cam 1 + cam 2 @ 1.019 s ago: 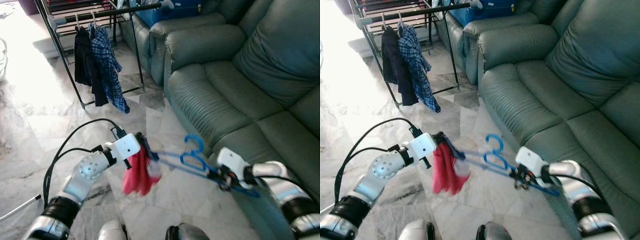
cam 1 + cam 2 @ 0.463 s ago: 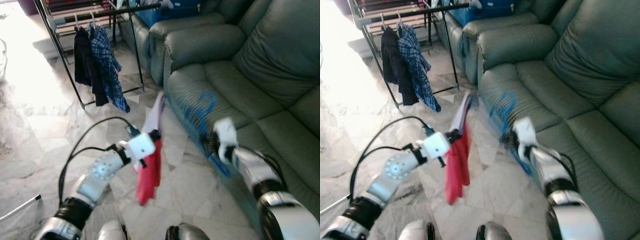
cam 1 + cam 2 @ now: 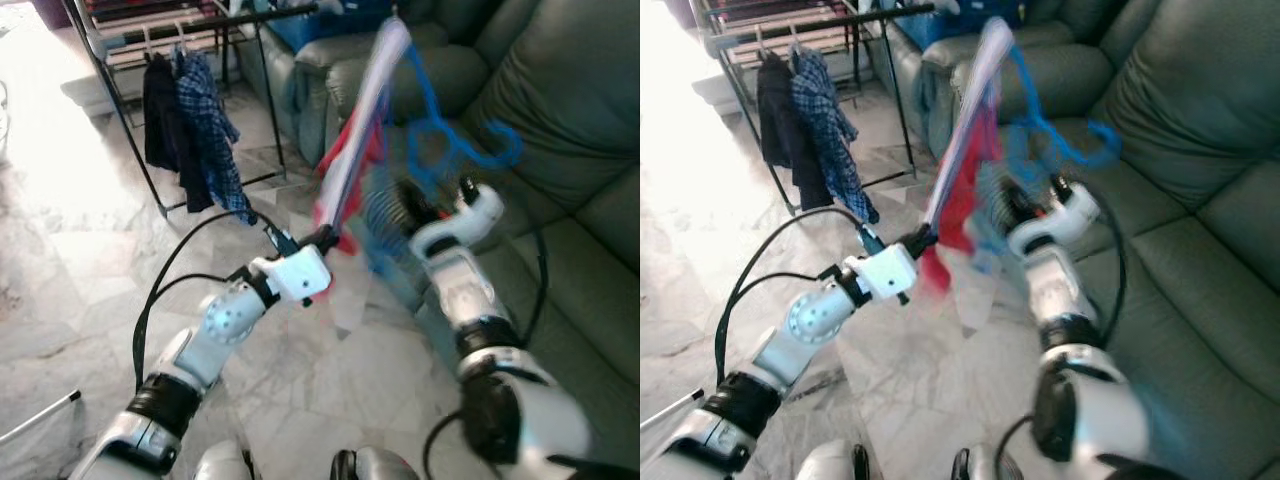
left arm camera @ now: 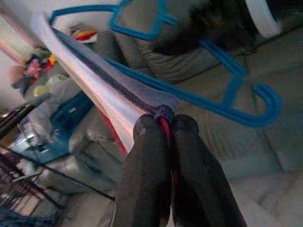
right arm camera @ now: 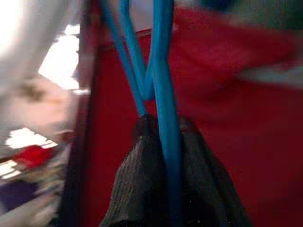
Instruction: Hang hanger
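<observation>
The blue hanger (image 3: 440, 150) is raised but not yet hung: the right end effector (image 5: 163, 142) is clamped on its wire, the left end effector (image 4: 163, 125) pinches the red garment (image 3: 345, 165). The clothes rack (image 3: 180, 30) (already holding shirts) stands well apart, beside the sofa (image 3: 560, 120).

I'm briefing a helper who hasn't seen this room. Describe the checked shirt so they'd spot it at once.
Start at the green sofa; past its far arm stands a black clothes rack on the marble floor. Two garments hang from it side by side. The checked shirt is the one nearer the sofa, blue and white plaid, while its neighbour, the dark garment, is plain.
</observation>
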Available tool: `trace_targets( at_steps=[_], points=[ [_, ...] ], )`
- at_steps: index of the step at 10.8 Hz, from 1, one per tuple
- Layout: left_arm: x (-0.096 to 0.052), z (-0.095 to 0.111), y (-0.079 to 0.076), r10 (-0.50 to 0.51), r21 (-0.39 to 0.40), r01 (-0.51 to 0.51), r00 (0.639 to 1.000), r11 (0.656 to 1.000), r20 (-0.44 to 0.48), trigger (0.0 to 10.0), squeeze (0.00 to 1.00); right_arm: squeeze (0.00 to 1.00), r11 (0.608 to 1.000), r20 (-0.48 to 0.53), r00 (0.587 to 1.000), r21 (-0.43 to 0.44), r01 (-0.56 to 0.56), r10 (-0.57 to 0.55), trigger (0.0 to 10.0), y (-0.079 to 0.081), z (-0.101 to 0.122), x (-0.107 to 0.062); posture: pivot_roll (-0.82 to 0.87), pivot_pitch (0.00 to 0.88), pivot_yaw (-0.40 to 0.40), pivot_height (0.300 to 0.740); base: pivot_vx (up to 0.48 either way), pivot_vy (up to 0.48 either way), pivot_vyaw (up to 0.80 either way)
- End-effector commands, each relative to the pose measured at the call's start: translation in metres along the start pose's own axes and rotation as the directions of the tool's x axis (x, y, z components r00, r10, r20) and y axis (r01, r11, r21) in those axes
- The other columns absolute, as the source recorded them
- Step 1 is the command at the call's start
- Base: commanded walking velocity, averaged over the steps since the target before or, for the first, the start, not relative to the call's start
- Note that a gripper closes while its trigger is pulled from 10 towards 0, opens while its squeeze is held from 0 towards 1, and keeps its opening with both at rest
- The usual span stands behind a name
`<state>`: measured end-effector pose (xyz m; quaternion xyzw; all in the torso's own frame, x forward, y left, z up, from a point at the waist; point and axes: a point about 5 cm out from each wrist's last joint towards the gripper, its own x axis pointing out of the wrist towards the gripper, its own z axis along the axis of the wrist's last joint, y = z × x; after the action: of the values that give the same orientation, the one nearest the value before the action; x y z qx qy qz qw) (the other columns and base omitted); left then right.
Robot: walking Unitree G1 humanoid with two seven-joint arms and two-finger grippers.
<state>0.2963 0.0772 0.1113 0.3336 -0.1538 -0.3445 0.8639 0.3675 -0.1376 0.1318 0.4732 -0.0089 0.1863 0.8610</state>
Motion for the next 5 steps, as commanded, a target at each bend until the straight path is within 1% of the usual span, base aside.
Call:
trace_targets(
  at_steps=[1, 2, 3, 4, 5],
  points=[
    [-0.009, -0.015, -0.02, -0.075, 0.018, 0.077, 0.995, 0.997, -0.07, 10.0, 0.0, 0.0, 0.98, 0.116, 0.973, -0.013, -0.199, 0.2, 10.0, 0.036, 0.032, 0.01, -0.01, 0.082, -0.053, 0.74, 0.0, 0.0, 0.0],
    [-0.008, -0.019, -0.014, -0.017, 0.045, 0.021, 0.995, 0.999, -0.099, 10.0, 0.0, 0.0, 0.948, 0.06, 0.946, 0.004, -0.318, 0.317, 10.0, 0.059, 0.022, 0.009, -0.01, 0.082, -0.054, 0.74, 0.0, 0.0, 0.0],
    [-0.007, -0.026, -0.007, 0.047, 0.1, -0.034, 0.99, 0.994, -0.134, 10.0, 0.0, 0.0, 0.901, 0.007, 0.902, 0.041, -0.431, 0.431, 10.0, 0.079, 0.015, 0.006, -0.01, 0.082, -0.054, 0.74, 0.0, 0.0, 0.0],
    [-0.008, -0.034, 0.006, 0.135, 0.157, -0.109, 0.977, 0.982, -0.167, 10.0, 0.0, 0.0, 0.843, -0.098, 0.837, 0.042, -0.537, 0.538, 10.0, 0.094, 0.005, -0.005, -0.01, 0.083, -0.055, 0.74, 0.0, 0.0, 0.0],
    [-0.009, -0.038, 0.014, 0.174, 0.193, -0.138, 0.968, 0.971, -0.183, 10.0, 0.0, 0.0, 0.836, -0.135, 0.828, 0.015, -0.548, 0.545, 10.0, 0.092, 0.004, -0.011, -0.01, 0.081, -0.055, 0.74, 0.0, 0.0, 0.0]
  ],
)
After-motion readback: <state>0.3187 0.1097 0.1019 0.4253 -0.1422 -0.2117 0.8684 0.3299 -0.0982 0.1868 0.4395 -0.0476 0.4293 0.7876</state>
